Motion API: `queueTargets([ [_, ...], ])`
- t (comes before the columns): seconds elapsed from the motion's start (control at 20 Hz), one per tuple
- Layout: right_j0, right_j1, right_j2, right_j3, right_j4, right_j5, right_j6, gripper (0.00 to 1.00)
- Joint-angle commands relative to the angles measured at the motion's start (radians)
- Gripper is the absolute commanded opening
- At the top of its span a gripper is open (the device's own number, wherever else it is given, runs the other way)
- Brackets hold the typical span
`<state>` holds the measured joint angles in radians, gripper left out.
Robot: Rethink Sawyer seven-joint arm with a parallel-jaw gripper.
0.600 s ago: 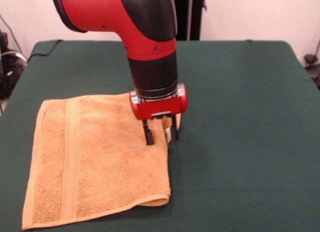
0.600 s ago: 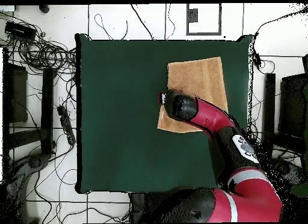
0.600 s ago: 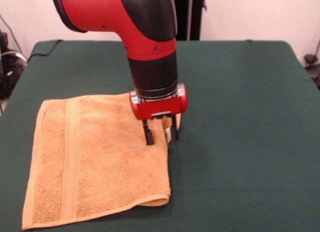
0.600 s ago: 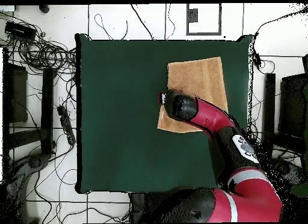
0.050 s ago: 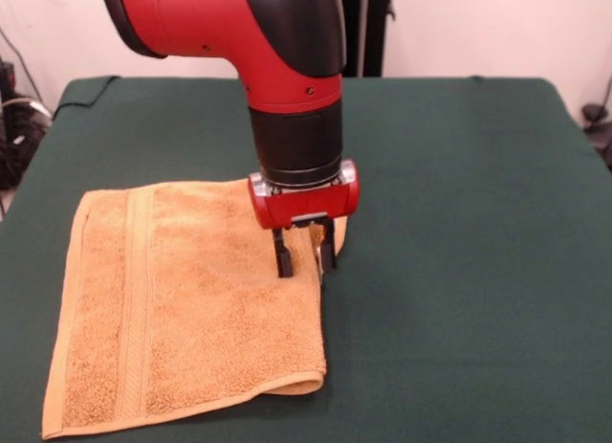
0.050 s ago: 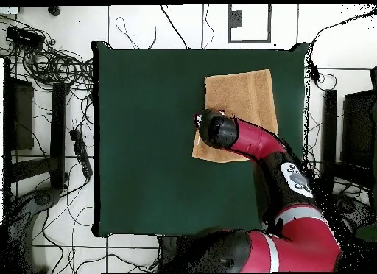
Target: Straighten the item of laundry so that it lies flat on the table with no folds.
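The towel (image 5: 186,304) lies on the table (image 5: 459,223) folded over on itself, so a doubled layer shows along its 3 o'clock edge in the front view, with a rounded fold lip at the 5 o'clock corner. Its woven border band runs along the 9 o'clock side, just inside the hem. The near edge at 6 o'clock reaches almost to the bottom of that view, and the 9 o'clock hem sits near the table's edge.

The gripper (image 5: 304,258) points straight down over the towel's 3 o'clock edge near the far corner. Its fingers (image 5: 283,256) stand apart, one over the terry and the other at the folded edge, with cloth between them; whether they touch it I cannot tell. The jaws are spread and grasp nothing.

In the overhead view the towel (image 6: 243,98) sits toward 2 o'clock on the table (image 6: 147,138), near the 3 o'clock rim, with the arm (image 6: 258,142) covering its lower part. Wide bare green cloth spreads from the towel toward 9 o'clock and 6 o'clock.
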<state>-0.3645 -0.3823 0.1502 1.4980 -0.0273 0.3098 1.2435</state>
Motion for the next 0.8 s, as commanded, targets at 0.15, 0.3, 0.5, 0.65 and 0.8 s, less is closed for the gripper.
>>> queueTargets([
  [0.15, 0.007, -0.036, 0.041, 0.015, -0.075, 0.066, 0.061, 1.00],
  [0.3, -0.009, -0.037, 0.055, 0.024, -0.089, 0.062, 0.056, 1.00],
  [0.5, -0.028, -0.053, 0.066, 0.044, -0.108, 0.066, 0.051, 1.00],
  [0.65, -0.048, -0.058, 0.081, 0.050, -0.122, 0.063, 0.038, 1.00],
  [0.8, -0.054, -0.056, 0.090, 0.031, -0.128, 0.081, 0.025, 1.00],
])
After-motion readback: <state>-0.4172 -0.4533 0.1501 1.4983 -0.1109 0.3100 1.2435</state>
